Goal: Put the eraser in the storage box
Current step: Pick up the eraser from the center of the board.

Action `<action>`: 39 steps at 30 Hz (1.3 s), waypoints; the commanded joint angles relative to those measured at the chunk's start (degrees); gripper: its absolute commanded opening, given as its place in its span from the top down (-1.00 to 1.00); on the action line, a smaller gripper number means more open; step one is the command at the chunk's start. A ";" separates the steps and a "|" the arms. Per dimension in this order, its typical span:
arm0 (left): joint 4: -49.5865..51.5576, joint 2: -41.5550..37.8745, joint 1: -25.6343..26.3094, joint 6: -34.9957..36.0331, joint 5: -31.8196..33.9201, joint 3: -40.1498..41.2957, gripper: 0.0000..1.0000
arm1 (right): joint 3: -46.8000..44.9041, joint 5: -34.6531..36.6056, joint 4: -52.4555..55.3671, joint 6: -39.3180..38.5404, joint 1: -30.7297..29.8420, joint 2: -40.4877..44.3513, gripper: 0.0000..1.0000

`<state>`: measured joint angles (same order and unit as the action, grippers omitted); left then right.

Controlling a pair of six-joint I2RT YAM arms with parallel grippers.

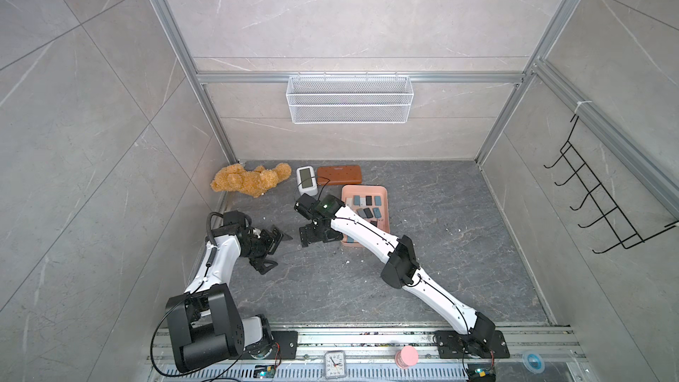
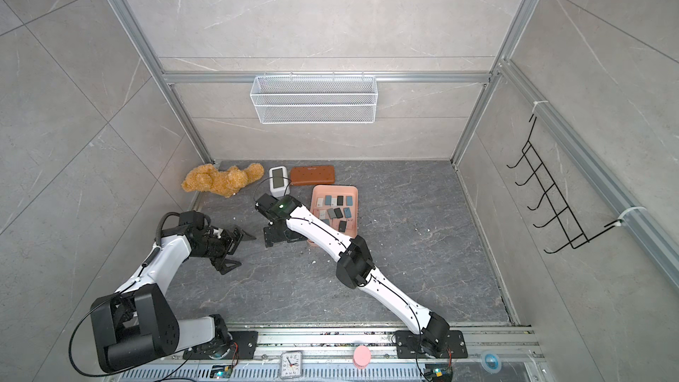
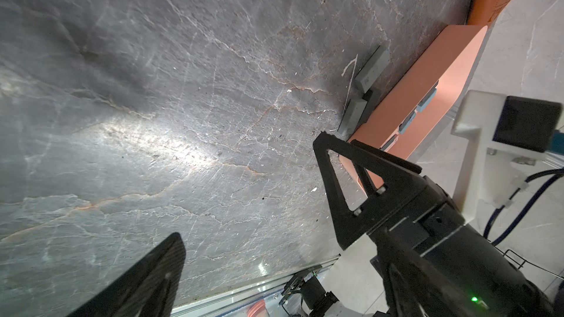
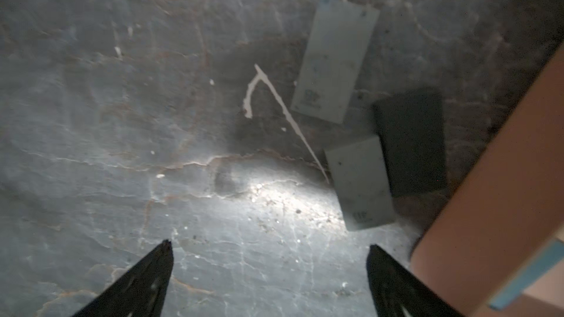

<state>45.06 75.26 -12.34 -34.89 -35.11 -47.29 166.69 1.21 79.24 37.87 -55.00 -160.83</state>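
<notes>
Done: erasers point(image 1: 368, 201) lying in storage box point(image 1: 363, 187)
Remaining: three erasers point(image 4: 360, 182) waiting on table point(image 4: 122, 117)
Grippers: left gripper point(image 3: 250, 186), right gripper point(image 4: 270, 245) gaping, holding nothing

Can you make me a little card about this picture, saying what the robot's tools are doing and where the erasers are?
Left tool: open, holding nothing
Right tool: open, holding nothing, near the loose erasers
Loose erasers: two grey, one black, on the table beside the storage box
Stored erasers: several, lying inside the pink storage box
Also there: teddy bear, brown case, wire basket
</notes>
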 commanded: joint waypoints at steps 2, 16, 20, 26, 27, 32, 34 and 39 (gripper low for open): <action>1.66 1.95 1.21 1.94 -1.93 -3.67 -0.99 | -2.59 3.18 2.42 -1.03 0.46 0.84 -0.99; 2.53 4.40 2.60 2.86 -1.27 -6.09 -0.99 | -24.52 0.40 -11.61 -3.11 3.09 9.69 -0.99; 3.02 4.72 2.76 3.23 -0.84 -6.82 -0.99 | -21.43 -0.42 -11.16 -4.25 3.15 7.47 -0.99; 3.37 4.63 2.75 3.50 -0.30 -6.70 -0.99 | -10.94 -1.47 -7.04 -4.57 3.14 2.15 -0.85; 3.46 4.63 2.76 3.54 -0.28 -6.85 -0.99 | -10.14 -1.65 -6.70 -4.54 3.15 1.64 -0.82; 3.48 4.89 2.76 3.58 -0.17 -7.10 -0.99 | -10.01 -2.16 -7.15 -3.95 3.15 1.31 -0.62; 3.46 5.02 2.74 3.62 -0.21 -7.04 -0.99 | -10.32 -2.11 -7.26 -3.72 3.14 1.31 -0.56; 3.37 5.29 2.76 3.60 -0.16 -7.19 -0.99 | -10.43 -1.46 -7.44 -3.34 3.14 0.62 -0.41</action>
<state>46.72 80.14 -9.74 -32.49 -34.83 -52.60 155.72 0.05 70.67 34.00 -51.99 -157.86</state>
